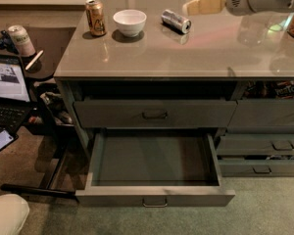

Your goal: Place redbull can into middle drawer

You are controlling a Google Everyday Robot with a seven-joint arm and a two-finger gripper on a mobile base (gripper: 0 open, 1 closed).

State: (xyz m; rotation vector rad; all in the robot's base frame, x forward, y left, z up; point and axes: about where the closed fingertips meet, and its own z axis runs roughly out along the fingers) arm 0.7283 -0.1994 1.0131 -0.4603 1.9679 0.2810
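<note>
The redbull can (176,21), slim and silver, lies on its side on the countertop (186,53), right of the white bowl (130,22). My gripper (190,7) reaches in from the upper right and hangs just above and right of the can, apart from it and holding nothing. The middle drawer (154,196) is pulled out wide below the counter. Its grey-green inside shows nothing in it, and its small bar handle faces me.
A gold-brown can (95,17) stands left of the bowl. A closed drawer (154,114) sits above the open one, with narrower drawer fronts (262,146) to the right. A laptop (7,89) and a pale can (21,39) are on a dark side table at left.
</note>
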